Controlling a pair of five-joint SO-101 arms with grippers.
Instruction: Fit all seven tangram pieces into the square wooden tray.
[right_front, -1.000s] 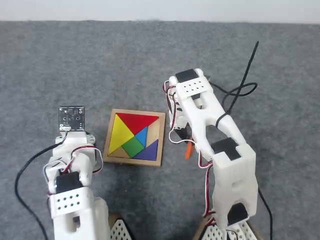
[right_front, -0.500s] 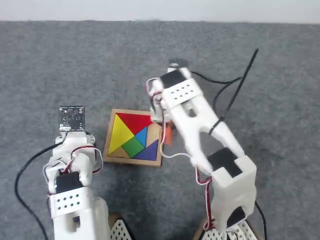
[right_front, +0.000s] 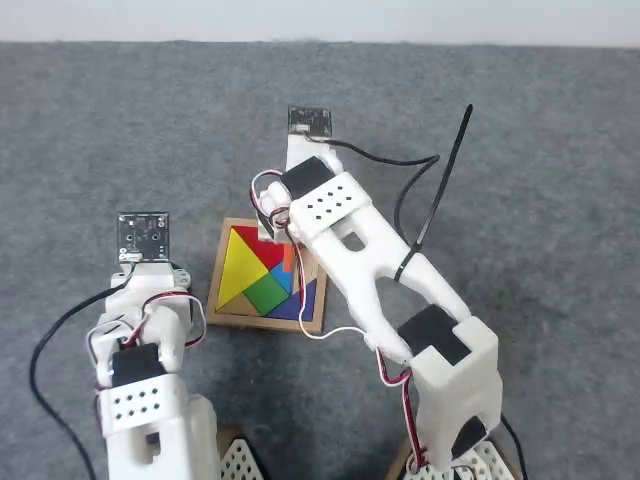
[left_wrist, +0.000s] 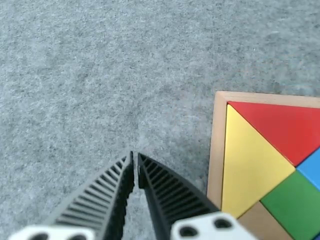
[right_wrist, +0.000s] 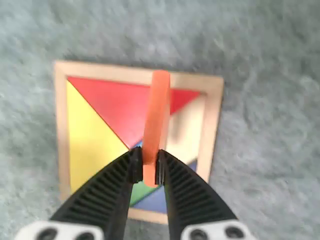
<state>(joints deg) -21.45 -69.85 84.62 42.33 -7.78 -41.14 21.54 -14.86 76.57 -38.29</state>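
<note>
One-handed, pinches stiff, light orange piece (right_wrist: 156, 115) by its flat faces in right end effector (right_wrist: 146, 169) above tray (right_wrist: 100, 68), centre frame.

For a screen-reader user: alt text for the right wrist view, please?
The right gripper holds an orange piece on edge over the square wooden tray, by its bare gap beside the red triangle.

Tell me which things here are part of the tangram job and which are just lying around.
Part of the job: wooden tray; orange piece in the right gripper; red triangle, yellow triangle and green square already seated.
Just there: grey carpet; black cable; left gripper, shut, over the carpet.
</note>
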